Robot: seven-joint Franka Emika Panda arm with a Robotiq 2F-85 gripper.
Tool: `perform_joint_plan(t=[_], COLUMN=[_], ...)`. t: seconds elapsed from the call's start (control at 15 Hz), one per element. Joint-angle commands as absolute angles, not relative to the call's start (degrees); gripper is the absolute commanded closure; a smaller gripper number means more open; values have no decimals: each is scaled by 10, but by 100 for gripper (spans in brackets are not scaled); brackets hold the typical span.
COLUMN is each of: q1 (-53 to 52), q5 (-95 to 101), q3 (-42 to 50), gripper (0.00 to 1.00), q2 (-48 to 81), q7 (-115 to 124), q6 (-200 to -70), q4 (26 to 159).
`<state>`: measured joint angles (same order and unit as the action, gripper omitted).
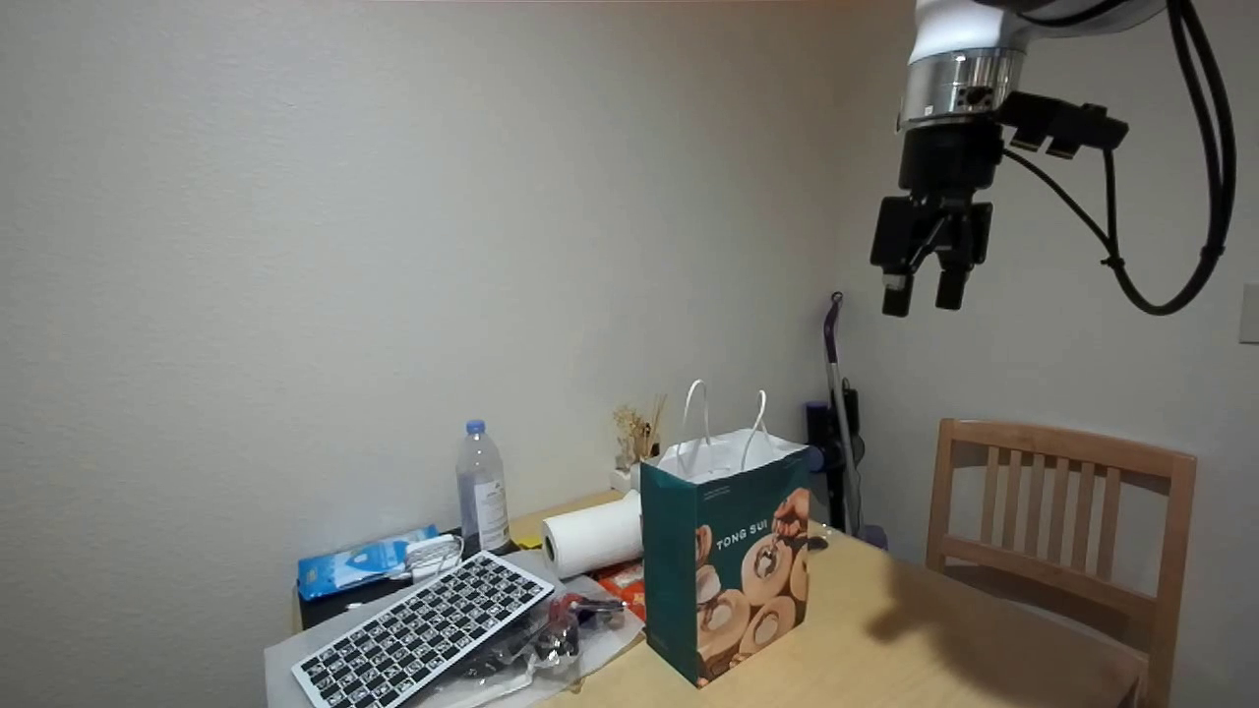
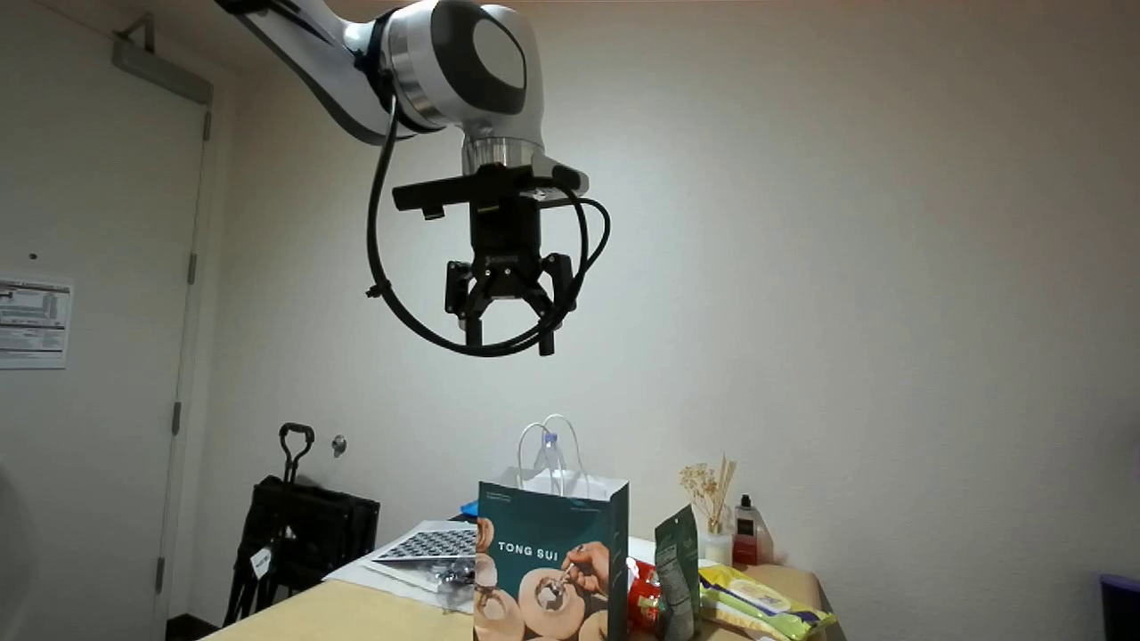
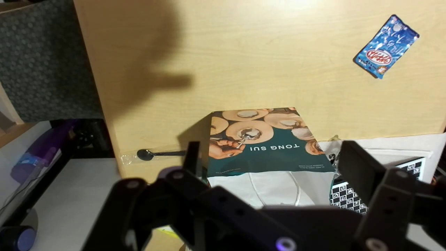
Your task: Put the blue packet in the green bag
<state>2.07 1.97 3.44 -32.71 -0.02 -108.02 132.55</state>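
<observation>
Gripper [image 1: 923, 298] is at upper right of an exterior view, jaws spread apart, and blue packet [image 3: 386, 47] lies on the tabletop [image 3: 261, 69] at upper right of the wrist view, well apart from the green bag [image 1: 726, 562], which stands upright, lower centre in both exterior views.

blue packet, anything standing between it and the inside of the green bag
In the wrist view, nothing visible stands between the blue packet and the green bag; only the bag's own upright front wall and white loop handles might get in the way.
</observation>
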Motion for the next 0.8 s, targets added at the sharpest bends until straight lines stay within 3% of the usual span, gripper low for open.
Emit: perform_joint_plan(t=[0.0,0.73], q1=[24,-4], q5=[18,30], q3=[32,-18], gripper=[0,0], q2=[-327,-235], q7=[-2,1], q6=[-1079,-1017], q4=[1324,1325])
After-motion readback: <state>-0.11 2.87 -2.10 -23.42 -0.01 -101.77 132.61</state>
